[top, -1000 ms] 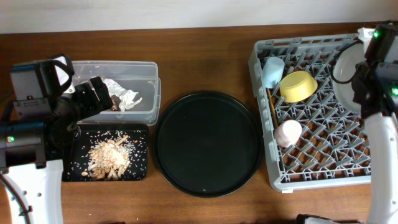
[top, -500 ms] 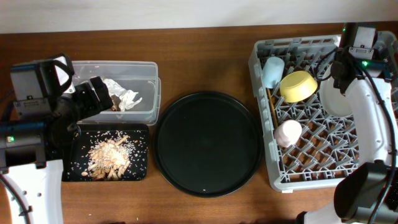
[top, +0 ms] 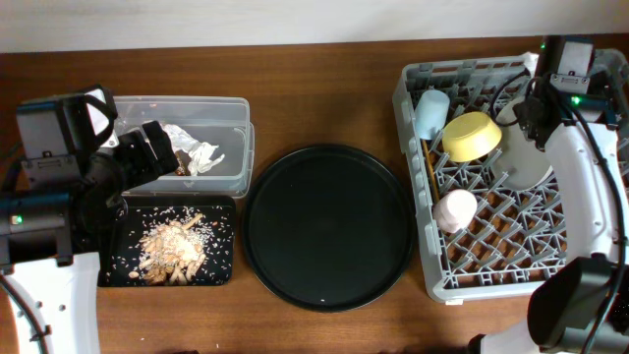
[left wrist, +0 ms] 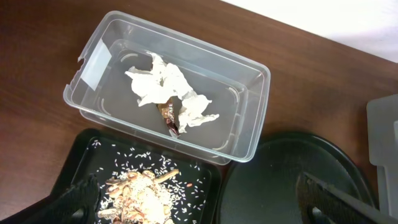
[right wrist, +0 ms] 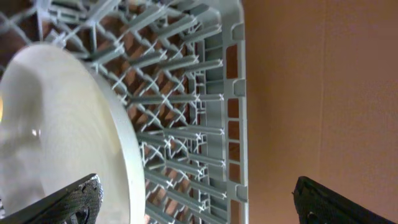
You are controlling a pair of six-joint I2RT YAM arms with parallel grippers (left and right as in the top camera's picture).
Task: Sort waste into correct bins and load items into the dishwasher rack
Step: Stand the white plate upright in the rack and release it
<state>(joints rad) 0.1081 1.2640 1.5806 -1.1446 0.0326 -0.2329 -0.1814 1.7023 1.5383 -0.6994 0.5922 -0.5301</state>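
Note:
The grey dishwasher rack holds a light-blue cup, a yellow bowl, a pink cup, chopsticks and a pale plate leaning on edge. My right gripper hangs open just above the plate; in the right wrist view the plate lies beside the left finger, not held, with rack lattice between the fingers of the right gripper. My left gripper stands open over the clear tub. White tissues lie in the clear tub.
A large round black tray sits between the bins and the rack. The clear tub and the shallow black tray stand close together at the left. The right arm's white link stretches over the rack's right side.
The right arm brought the plate down into the rack and its gripper has opened, letting the plate go. The left arm has not moved.

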